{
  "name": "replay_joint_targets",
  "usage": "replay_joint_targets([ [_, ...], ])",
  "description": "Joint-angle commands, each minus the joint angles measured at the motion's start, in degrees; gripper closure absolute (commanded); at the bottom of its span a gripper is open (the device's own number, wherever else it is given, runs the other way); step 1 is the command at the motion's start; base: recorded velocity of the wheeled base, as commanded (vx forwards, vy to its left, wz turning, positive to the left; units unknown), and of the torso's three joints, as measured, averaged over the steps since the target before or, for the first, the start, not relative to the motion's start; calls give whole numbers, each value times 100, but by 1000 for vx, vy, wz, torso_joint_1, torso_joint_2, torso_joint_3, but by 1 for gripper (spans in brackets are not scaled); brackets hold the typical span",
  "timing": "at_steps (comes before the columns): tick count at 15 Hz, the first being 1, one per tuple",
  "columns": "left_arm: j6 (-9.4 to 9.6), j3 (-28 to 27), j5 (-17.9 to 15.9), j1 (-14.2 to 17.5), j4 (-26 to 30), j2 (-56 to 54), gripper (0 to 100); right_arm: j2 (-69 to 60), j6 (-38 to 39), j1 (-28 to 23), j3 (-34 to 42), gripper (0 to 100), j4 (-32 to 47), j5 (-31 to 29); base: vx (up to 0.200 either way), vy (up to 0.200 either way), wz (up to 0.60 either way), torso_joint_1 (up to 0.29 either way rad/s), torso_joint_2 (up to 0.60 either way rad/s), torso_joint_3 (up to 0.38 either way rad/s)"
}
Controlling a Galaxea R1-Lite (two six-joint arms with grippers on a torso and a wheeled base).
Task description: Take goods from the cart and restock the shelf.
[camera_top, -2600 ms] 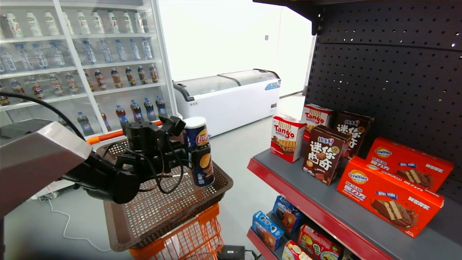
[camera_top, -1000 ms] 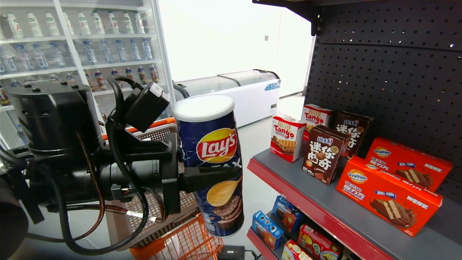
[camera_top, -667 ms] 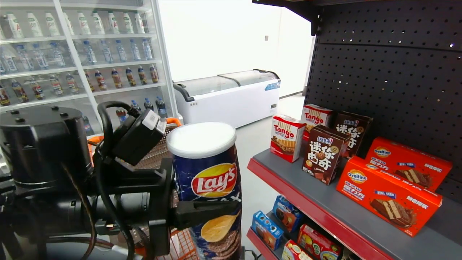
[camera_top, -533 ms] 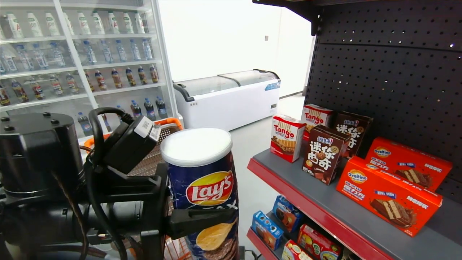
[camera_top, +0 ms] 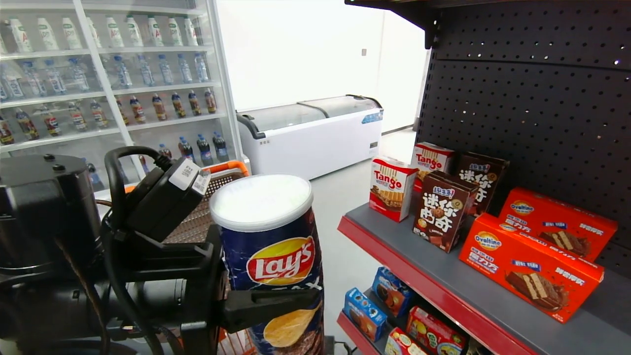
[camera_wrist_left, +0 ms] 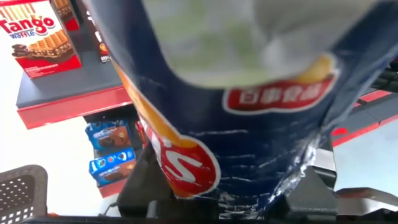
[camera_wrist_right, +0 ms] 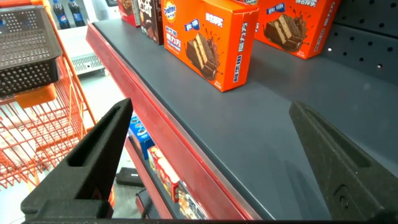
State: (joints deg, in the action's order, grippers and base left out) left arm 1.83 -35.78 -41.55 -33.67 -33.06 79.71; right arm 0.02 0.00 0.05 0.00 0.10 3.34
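The left claw [camera_top: 249,301] clenches the tall blue white-lidded cardboard chip can [camera_top: 276,256] upright at its middle. Farther off, right of the claw, stands the grey red-edged metal shelf [camera_top: 394,236]; a low swing could knock the can's base against that edge.

You are facing the grey, red-edged shelf [camera_top: 438,278]. It is carrying two wafer boxes [camera_top: 392,187] standing at its open end. Two brown boxes [camera_top: 447,217] are standing just beside them, one behind the other. Two orange boxes [camera_top: 532,266] are sitting on their long sides farther along.
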Motion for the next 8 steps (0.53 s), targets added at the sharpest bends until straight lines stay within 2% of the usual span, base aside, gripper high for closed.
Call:
replay_joint_targets([
  [1, 2, -8, -3, 1, -7, 9, 100, -2, 0, 4, 0, 0, -1, 0, 0, 0, 0, 0, 0, 0],
  [2, 2, -8, -20, -8, -7, 9, 100, -2, 0, 4, 0, 0, -1, 9, 0, 0, 0, 0, 0, 0],
  [8, 2, -8, -38, -8, -16, 27, 100, -2, 0, 4, 0, 0, -1, 18, 0, 0, -600, 2, 5, 2],
])
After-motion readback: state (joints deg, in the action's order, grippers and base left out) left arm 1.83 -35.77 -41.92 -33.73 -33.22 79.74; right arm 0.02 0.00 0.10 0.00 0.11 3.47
